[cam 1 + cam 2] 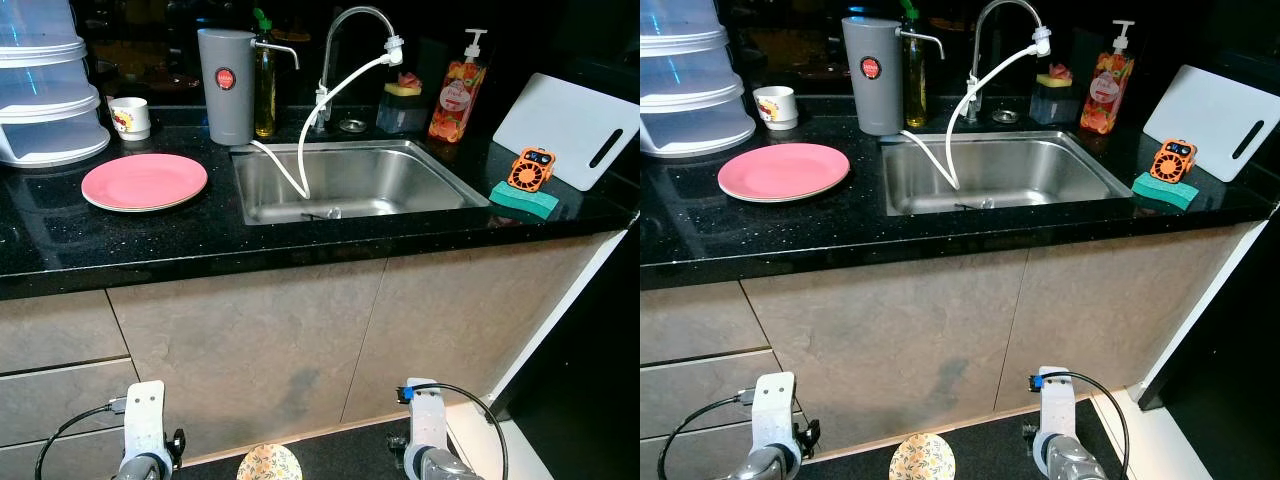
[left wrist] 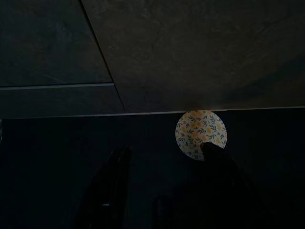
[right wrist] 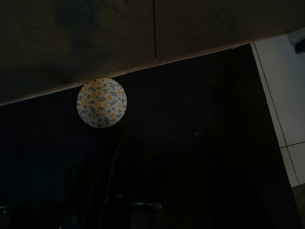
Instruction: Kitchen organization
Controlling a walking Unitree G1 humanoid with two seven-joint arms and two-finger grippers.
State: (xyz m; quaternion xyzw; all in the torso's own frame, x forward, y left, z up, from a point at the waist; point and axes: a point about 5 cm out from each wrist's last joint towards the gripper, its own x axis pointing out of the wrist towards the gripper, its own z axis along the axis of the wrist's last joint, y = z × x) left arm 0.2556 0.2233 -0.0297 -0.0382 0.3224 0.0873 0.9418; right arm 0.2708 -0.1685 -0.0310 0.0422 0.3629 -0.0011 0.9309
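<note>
A pink plate [image 1: 144, 181] lies on the black counter [image 1: 150, 245], left of the steel sink [image 1: 447, 183]. A small mug [image 1: 130, 117] stands behind the plate. On the right of the counter, an orange gadget [image 1: 530, 168] rests on a green sponge [image 1: 524, 201]. A round floral mat [image 1: 268, 463] lies on the dark floor by the cabinet. Both arms hang low in front of the cabinet. My left gripper [image 2: 166, 149] is open over the floor, one finger overlapping the floral mat [image 2: 201, 134]. The right arm [image 1: 425, 420] hangs idle, and its wrist view is very dark.
A grey jug [image 1: 226, 85], an oil bottle [image 1: 264, 80], a faucet [image 1: 350, 20] with a white hose [image 1: 303, 150], a soap dispenser [image 1: 457, 95] and a white cutting board [image 1: 570, 130] line the back. Stacked plastic trays [image 1: 45, 90] stand far left. Cabinet fronts [image 1: 250, 340] are close ahead.
</note>
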